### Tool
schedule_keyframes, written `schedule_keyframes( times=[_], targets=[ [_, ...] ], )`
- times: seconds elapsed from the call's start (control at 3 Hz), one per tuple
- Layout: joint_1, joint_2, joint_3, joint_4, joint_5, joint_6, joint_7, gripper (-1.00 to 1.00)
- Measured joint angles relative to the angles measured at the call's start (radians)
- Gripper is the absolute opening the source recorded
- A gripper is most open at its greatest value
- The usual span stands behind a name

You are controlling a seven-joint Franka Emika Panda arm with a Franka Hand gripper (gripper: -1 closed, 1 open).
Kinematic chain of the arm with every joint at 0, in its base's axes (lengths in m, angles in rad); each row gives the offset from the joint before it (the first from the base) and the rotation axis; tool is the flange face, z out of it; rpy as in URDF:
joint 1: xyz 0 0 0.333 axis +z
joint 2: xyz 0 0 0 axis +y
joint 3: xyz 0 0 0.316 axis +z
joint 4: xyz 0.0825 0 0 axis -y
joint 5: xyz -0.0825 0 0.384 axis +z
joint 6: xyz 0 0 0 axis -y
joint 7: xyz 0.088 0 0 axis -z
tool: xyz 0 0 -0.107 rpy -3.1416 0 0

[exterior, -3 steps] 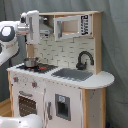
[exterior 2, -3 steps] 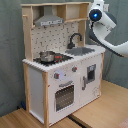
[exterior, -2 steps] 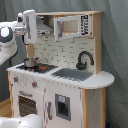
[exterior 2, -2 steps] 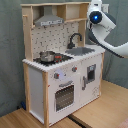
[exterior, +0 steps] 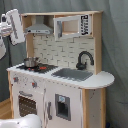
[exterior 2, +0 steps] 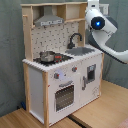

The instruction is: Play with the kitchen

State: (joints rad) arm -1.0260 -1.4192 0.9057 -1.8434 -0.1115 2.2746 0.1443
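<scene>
White panels and pale wood trim make up the kitchen (exterior: pixel 60 95), its back wall patterned in white brick-style tile, with a black faucet (exterior: pixel 84 60), grey sink (exterior: pixel 74 74), silver hood (exterior: pixel 41 29) and a red-glowing black stove (exterior 2: pixel 59 57), before a grey-green curtain (exterior: pixel 116 45); the arm (exterior 2: pixel 102 31) is white.

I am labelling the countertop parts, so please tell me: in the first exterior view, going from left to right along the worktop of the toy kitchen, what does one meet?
Small metal pot on the stove → grey sink → black faucet → rounded white end.
</scene>
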Motion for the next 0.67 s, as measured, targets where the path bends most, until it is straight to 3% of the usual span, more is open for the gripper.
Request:
schedule_keyframes(
  times=[0.33, 0.67],
  targets=[
    [0.005, -0.056, 0.023, 0.000, 0.000, 0.052, -0.072, 1.00],
    [0.006, -0.070, 0.065, -0.002, -0.009, 0.114, -0.138, 1.00]
  ],
)
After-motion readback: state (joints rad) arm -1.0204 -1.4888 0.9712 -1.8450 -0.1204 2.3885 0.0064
